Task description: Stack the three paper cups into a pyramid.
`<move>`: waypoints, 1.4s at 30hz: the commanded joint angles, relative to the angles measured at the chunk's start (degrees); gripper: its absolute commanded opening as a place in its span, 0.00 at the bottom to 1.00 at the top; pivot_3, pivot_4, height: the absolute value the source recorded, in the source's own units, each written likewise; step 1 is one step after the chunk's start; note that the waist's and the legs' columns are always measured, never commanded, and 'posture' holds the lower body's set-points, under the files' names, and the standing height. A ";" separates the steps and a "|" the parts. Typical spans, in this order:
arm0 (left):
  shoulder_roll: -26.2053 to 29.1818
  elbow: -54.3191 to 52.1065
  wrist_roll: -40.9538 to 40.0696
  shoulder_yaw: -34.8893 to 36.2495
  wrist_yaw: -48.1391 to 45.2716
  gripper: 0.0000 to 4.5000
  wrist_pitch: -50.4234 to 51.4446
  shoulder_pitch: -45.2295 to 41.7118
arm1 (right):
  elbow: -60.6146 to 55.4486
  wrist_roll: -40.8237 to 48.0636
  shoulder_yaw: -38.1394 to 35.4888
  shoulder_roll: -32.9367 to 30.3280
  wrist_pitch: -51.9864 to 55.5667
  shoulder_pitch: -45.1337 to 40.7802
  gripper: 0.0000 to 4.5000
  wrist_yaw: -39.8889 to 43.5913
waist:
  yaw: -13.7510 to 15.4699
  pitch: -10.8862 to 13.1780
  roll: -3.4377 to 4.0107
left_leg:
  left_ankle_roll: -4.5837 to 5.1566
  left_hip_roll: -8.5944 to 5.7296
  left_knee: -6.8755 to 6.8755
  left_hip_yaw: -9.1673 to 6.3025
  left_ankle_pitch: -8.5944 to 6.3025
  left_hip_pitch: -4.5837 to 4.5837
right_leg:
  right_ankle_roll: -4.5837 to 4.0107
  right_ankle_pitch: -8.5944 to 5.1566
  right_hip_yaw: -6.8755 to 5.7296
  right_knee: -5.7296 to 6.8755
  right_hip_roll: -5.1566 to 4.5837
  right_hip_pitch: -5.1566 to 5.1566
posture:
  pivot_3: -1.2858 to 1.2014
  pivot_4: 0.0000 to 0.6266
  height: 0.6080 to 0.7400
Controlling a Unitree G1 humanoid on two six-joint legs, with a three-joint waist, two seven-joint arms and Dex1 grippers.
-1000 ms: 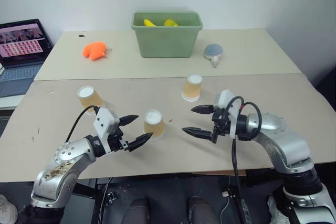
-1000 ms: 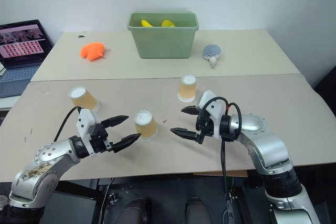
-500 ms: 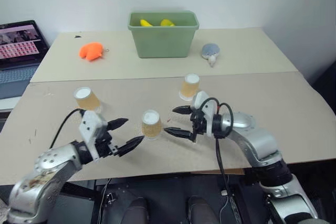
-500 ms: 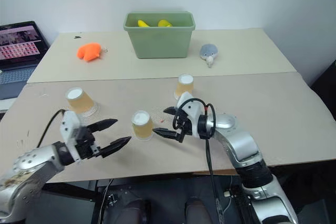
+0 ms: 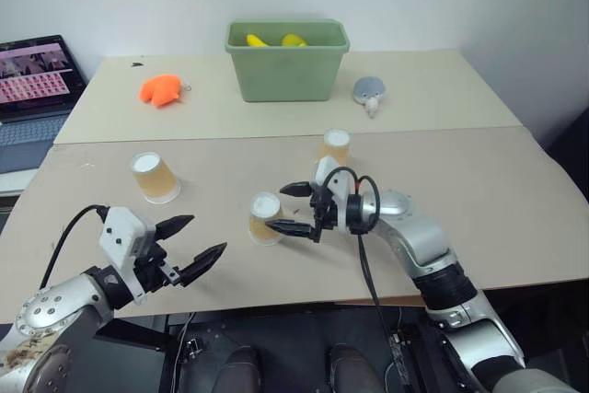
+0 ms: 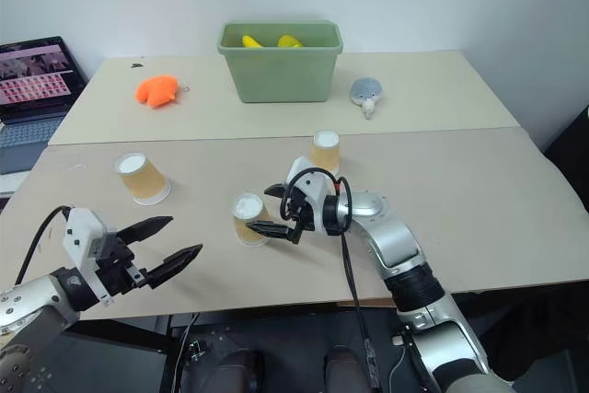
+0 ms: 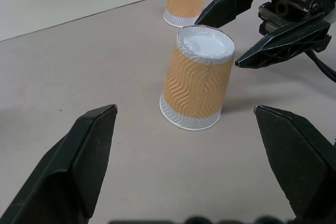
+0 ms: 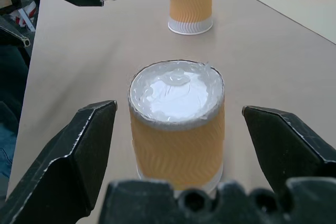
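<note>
Three tan-orange paper cups stand upside down on the near table: the left cup (image 5: 154,177), the middle cup (image 5: 264,218) and the far cup (image 5: 335,147). My right gripper (image 5: 274,207) reaches in from the right. It is open, with one finger on each side of the middle cup (image 8: 177,124) and gaps to the cup wall. My left gripper (image 5: 207,234) is open and empty, near the table's front edge. It is to the left of the middle cup (image 7: 197,80) and points at it from a distance.
On the rear table stand a green bin (image 5: 287,71) holding yellow items, an orange plush toy (image 5: 161,89) and a grey plush (image 5: 372,91). A laptop (image 5: 32,75) sits at the far left. A seam runs between the two tables.
My right gripper has moved left up to the middle cup, so its fingers now flank it. My left gripper has drawn back and left, away from that cup. The cups have stayed put.
</note>
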 commanded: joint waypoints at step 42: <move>-1.78 -1.43 0.56 -4.15 3.21 1.00 -1.53 -1.84 | 39.46 -7.66 -4.14 13.04 -16.83 -23.40 0.62 -5.72 | -0.25 0.00 0.01 | -0.09 0.01 -0.10 0.01 -0.05 0.06 | -0.06 -0.01 0.00 0.04 0.02 -0.04 | 0.52 0.24 0.94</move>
